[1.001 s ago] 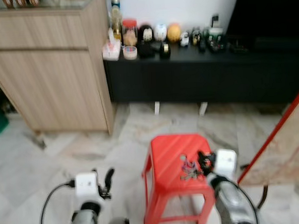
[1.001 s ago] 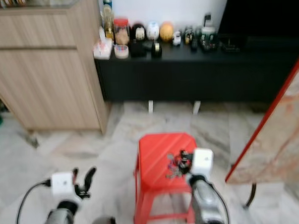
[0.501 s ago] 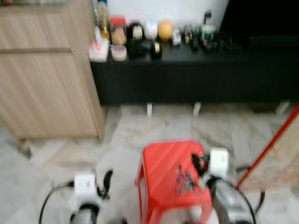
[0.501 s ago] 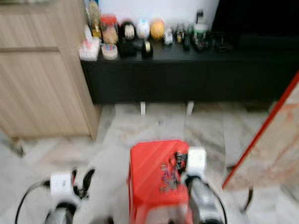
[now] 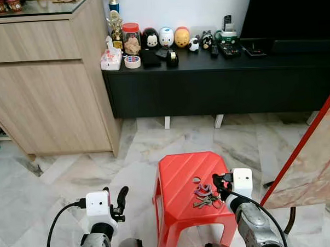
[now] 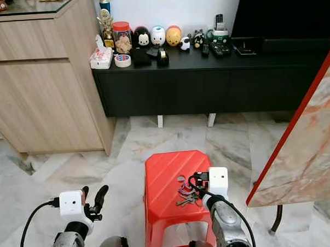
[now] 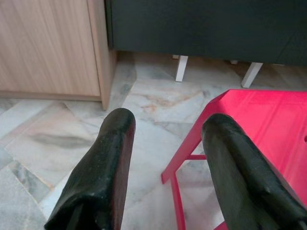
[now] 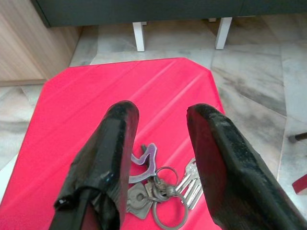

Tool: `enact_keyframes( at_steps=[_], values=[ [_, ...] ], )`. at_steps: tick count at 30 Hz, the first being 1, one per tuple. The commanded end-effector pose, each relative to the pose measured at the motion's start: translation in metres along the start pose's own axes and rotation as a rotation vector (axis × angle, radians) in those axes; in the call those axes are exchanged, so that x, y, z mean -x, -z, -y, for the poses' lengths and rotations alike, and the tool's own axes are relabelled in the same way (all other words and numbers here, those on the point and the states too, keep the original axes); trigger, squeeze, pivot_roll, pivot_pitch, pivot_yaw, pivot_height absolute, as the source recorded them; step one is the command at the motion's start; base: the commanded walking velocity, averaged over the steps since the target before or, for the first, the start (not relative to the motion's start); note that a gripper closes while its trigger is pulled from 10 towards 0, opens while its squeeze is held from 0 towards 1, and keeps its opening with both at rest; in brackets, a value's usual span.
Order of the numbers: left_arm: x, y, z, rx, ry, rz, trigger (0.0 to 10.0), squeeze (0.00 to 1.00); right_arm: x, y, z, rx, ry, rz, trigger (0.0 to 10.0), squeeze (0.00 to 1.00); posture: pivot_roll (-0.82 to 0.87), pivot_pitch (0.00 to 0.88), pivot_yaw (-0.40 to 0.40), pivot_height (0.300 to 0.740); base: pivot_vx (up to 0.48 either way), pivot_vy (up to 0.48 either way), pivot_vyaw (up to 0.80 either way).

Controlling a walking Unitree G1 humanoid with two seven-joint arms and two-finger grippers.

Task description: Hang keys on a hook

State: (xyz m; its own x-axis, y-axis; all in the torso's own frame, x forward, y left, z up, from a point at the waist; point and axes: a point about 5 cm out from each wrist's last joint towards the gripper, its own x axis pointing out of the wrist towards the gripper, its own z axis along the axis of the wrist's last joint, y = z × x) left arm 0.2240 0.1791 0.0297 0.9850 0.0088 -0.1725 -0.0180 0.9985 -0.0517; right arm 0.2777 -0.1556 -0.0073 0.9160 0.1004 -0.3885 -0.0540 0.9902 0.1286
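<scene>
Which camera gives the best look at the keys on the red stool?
The right wrist view: the keys lie close up between the open right gripper fingers, rings and blades distinct. Both eye views show them as a small cluster on the stool.

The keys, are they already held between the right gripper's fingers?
No, the keys lie on the red stool, under the open right gripper.
</scene>
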Motion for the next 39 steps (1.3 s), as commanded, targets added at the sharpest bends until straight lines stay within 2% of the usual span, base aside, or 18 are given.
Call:
enact_keyframes(
  at_steps=[1,5,11,20,30,39],
  values=[
    [-0.0001,0.0023,0.0006,0.005,-0.001,-0.014,10.0,0.00,0.0002,0.0024,0.0003,0.000,-0.001,-0.018,10.0,0.00,0.08,0.011,-0.059,0.632,0.000,0.000,0.00],
    [-0.0005,0.0020,0.0008,0.004,0.001,-0.013,10.0,0.00,0.0003,0.0020,-0.0006,0.011,-0.016,-0.011,10.0,0.00,0.08,0.010,-0.058,0.632,0.000,0.000,0.00],
    [-0.0010,0.0016,0.0006,0.004,-0.001,-0.011,10.0,0.00,0.0003,0.0023,-0.0019,0.005,-0.034,-0.007,10.0,0.00,0.08,0.011,-0.059,0.632,0.000,0.000,0.54],
    [0.0007,0.0043,0.0010,0.007,-0.003,-0.021,10.0,0.00,0.0009,0.0033,-0.0003,-0.017,-0.020,-0.006,10.0,0.00,0.08,0.020,-0.060,0.632,0.000,0.000,0.00],
    [0.0018,0.0050,-0.0001,0.007,-0.006,-0.025,10.0,0.00,0.0011,0.0042,-0.0009,0.004,-0.023,-0.006,10.0,0.00,0.08,0.026,-0.060,0.632,0.255,0.000,0.00],
    [0.0012,0.0049,0.0004,0.005,-0.004,-0.025,10.0,0.00,0.0012,0.0043,-0.0004,-0.016,-0.013,0.000,10.0,0.00,0.08,0.026,-0.060,0.632,0.283,0.000,0.39]
  ],
)
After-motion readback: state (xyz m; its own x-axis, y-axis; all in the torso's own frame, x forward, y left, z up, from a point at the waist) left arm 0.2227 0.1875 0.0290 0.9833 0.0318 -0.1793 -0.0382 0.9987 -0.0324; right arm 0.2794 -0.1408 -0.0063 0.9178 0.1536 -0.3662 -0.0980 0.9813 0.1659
